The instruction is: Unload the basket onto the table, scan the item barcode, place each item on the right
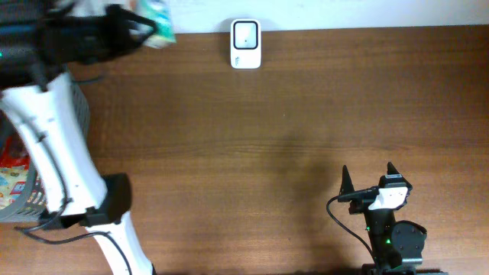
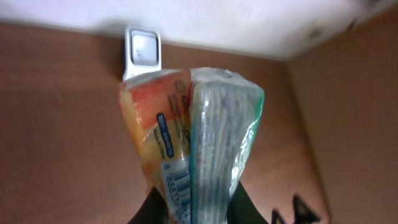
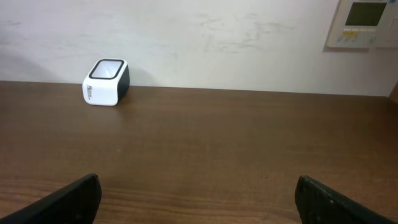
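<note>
From overhead, we are seeing the left gripper (image 1: 142, 32) clamped on a snack packet (image 1: 158, 20), which is hanging in the air over the far left corner of the table (image 1: 229, 153), left of the white scanner (image 1: 245, 43) and apart from it. The right gripper (image 1: 370, 179) is resting near the front edge, spread wide with nothing in it. Through the left wrist camera, we are looking along the packet. The fingers (image 2: 151, 211) are pinching its lower end, right beside the printed barcode (image 2: 176, 184) (part of it is running out of the frame by the grip), and the scanner is sitting just beyond the packet's far end. We are judging the packet light, soft and crinkly, with glossy film that is likely slippery and prone to folding, so a hold on a sealed end, clear of the barcode, should be serving better. From the right wrist, we are seeing only that gripper's spread jaws, bare table and the scanner by the wall (image 3: 186, 37).
</note>
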{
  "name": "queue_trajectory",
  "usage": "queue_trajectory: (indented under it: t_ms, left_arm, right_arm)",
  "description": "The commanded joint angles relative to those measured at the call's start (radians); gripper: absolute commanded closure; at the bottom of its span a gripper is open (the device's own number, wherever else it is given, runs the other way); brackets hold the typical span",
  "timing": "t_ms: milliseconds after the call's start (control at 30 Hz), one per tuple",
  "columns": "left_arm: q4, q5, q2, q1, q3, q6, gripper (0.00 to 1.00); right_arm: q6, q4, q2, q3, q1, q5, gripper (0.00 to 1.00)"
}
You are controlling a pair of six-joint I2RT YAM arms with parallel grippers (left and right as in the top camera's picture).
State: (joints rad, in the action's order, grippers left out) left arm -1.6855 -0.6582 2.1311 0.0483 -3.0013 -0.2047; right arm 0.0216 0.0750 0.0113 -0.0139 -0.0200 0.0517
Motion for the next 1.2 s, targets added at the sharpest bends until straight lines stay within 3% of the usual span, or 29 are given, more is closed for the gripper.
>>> queue_trajectory:
  t_ms: [0,33,200,233,267,367,500,600,633,667,700,733,833,1000,1100,1167]
  left_arm:
    - [0.000,0.459,-0.003,-0.284,0.244,0.023,1.00]
    - [0.074,0.551,-0.003,-0.415,0.467,0.022,1.00]
    - [0.632,0.576,-0.003,-0.634,1.113,0.019,0.97]
    - [0.695,0.611,-0.003,-0.652,1.168,0.019,0.90]
    - [0.737,0.660,-0.003,-0.667,1.210,0.019,0.61]
    - [0.794,0.681,-0.004,-0.683,1.221,0.019,0.01]
    - [0.661,0.681,-0.055,-0.594,1.010,0.019,0.01]
    - [0.543,0.681,-0.191,-0.420,0.812,0.019,0.00]
    - [0.536,0.681,-0.229,-0.364,0.801,0.019,0.06]
    - [0.523,0.681,-0.269,-0.301,0.801,0.019,0.22]
    - [0.484,0.634,-0.307,-0.216,0.801,0.018,0.83]
    - [0.459,0.524,-0.307,-0.189,0.801,0.019,0.97]
    - [0.425,0.260,-0.270,-0.236,0.905,0.019,1.00]
    - [0.571,0.262,-0.086,-0.507,1.100,0.019,1.00]
    - [0.707,0.285,0.076,-0.585,1.100,0.019,1.00]
    - [0.748,0.401,0.128,-0.583,1.100,0.019,1.00]
  right_arm:
    - [-0.011,0.001,-0.008,0.008,-0.006,-0.004,0.01]
    - [-0.011,0.001,-0.008,0.008,-0.006,-0.004,0.01]
    - [-0.011,0.001,-0.008,0.008,-0.006,-0.004,0.01]
    - [-0.011,0.001,-0.008,0.008,-0.006,-0.004,0.02]
    - [-0.011,0.001,-0.008,0.008,-0.006,-0.004,0.01]
    - [-0.011,0.001,-0.008,0.008,-0.006,-0.004,0.02]
    - [-0.011,0.001,-0.008,0.008,-0.006,-0.004,0.02]
    - [-0.011,0.001,-0.008,0.008,-0.006,-0.004,0.02]
    - [-0.011,0.001,-0.008,0.008,-0.006,-0.004,0.02]
    - [-0.011,0.001,-0.008,0.008,-0.006,-0.004,0.02]
    - [-0.011,0.001,-0.008,0.008,-0.006,-0.004,0.01]
    - [-0.011,0.001,-0.008,0.008,-0.006,-0.004,0.01]
    - [-0.011,0.001,-0.008,0.008,-0.006,-0.004,0.02]
    - [-0.011,0.001,-0.008,0.008,-0.006,-0.004,0.01]
    - [-0.011,0.001,-0.008,0.008,-0.006,-0.004,0.02]
    - [-0.011,0.001,-0.008,0.008,-0.006,-0.004,0.01]
